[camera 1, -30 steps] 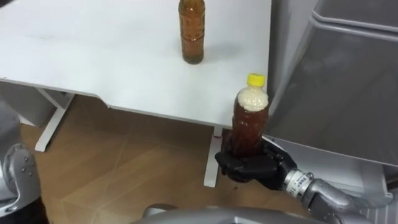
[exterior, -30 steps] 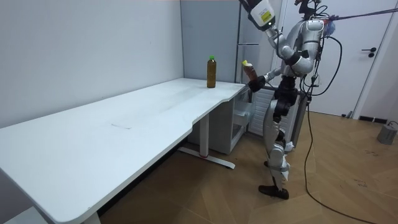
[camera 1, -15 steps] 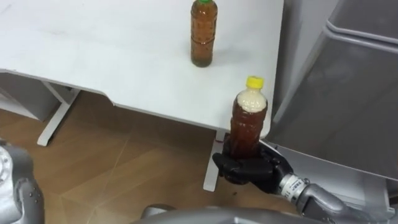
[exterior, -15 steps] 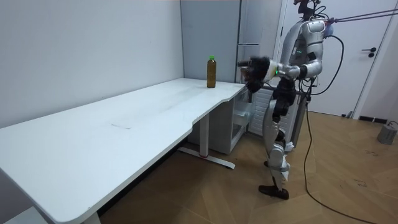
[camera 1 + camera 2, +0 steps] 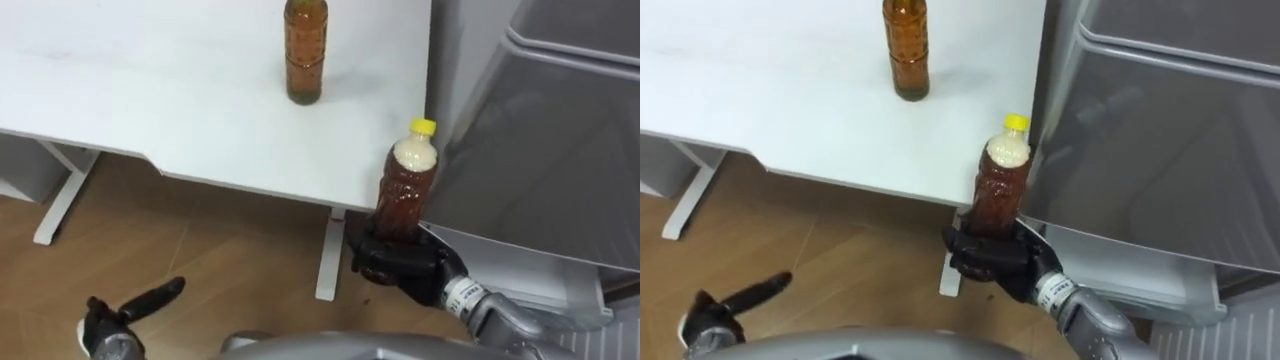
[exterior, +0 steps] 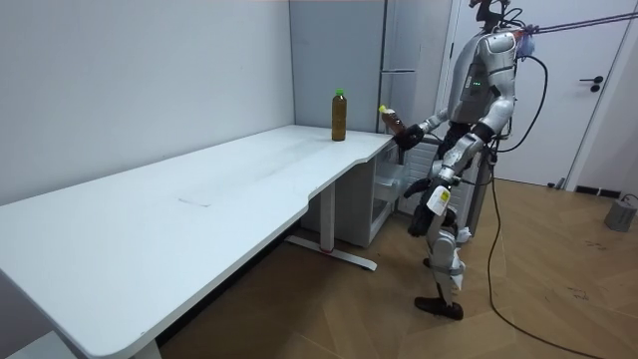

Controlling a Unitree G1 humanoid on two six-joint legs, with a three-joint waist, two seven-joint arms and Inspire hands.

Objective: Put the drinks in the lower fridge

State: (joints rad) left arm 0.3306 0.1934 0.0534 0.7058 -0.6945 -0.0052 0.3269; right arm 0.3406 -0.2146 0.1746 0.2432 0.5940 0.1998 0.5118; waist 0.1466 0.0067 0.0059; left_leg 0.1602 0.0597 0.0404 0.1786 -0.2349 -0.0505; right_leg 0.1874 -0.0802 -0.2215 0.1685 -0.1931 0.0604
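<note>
The yellow-capped bottle (image 5: 405, 190) is in my right hand (image 5: 398, 262). My dark fingers are curled round its lower part and the base sticks out below them. It is clearly tilted, its cap leaning away from me towards the table, with brown drink up to the shoulder and a pale layer under the cap. I hold it in the air just off the near right corner of the table (image 5: 150, 90), between that corner and the grey front of the fridge (image 5: 540, 140). It rests on neither of them.

A second bottle (image 5: 305, 50), of a lighter amber drink, stands upright on the white table, further back and to my left, well apart from the one I hold. In the room view it has a green cap and stands near the table's end, closest to the fridge.

My left hand (image 5: 112, 318) hangs low at my left side, over the wooden floor (image 5: 230, 260) and in front of the table's edge. One finger is stretched out straight and I see nothing in the hand. The rest of it is small in the eye views, so I take it for relaxed rather than curled.

In the room view I stand on both feet at the table's end, with the tall fridge just behind my raised right arm.
</note>
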